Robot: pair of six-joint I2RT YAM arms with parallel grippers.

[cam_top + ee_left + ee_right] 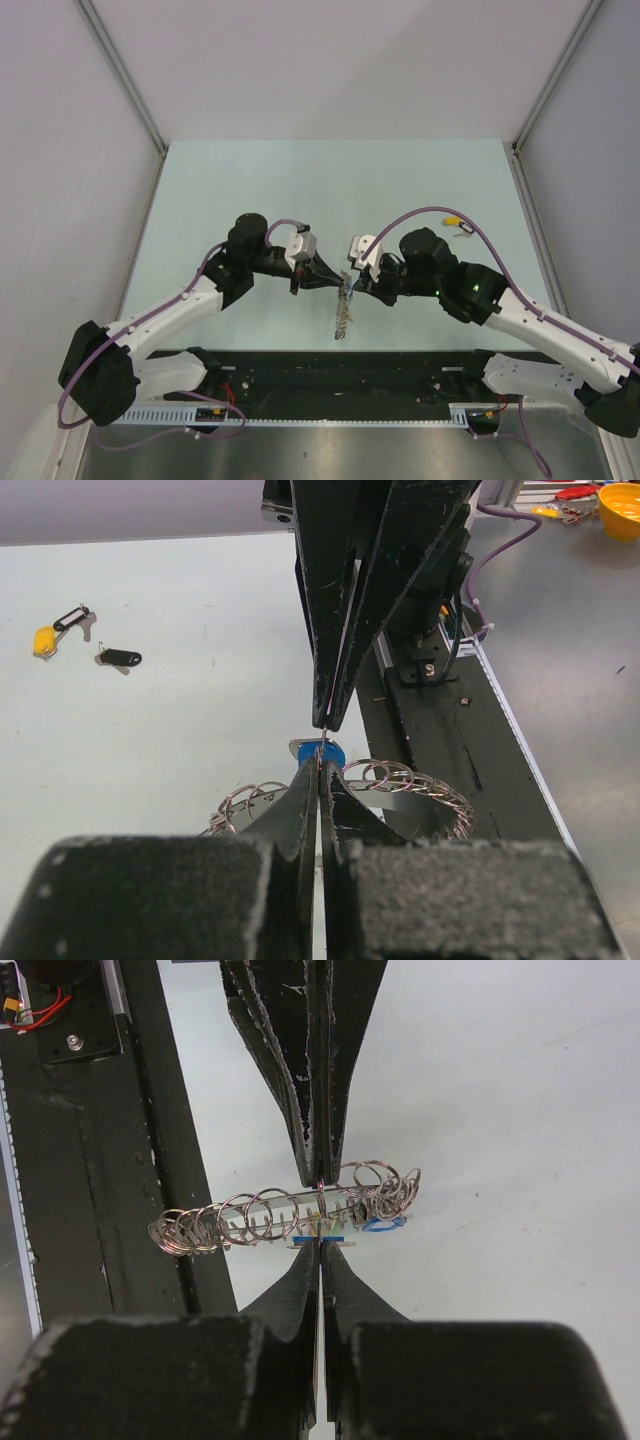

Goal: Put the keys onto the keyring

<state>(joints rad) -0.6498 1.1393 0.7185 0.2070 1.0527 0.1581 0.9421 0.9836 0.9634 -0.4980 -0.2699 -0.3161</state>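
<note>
- Both arms are reaching inward, left tool [333, 282] and right tool [353, 286] meeting tip to tip over the keyring [344, 312].
- Both are pinching tight, perhaps on the blue key [322, 750].

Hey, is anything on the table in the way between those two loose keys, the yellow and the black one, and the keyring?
Nothing on the table does: bare surface runs from the yellow-tagged key and black-tagged key to the keyring. Seen from above, only the right arm reaches over that stretch.
</note>
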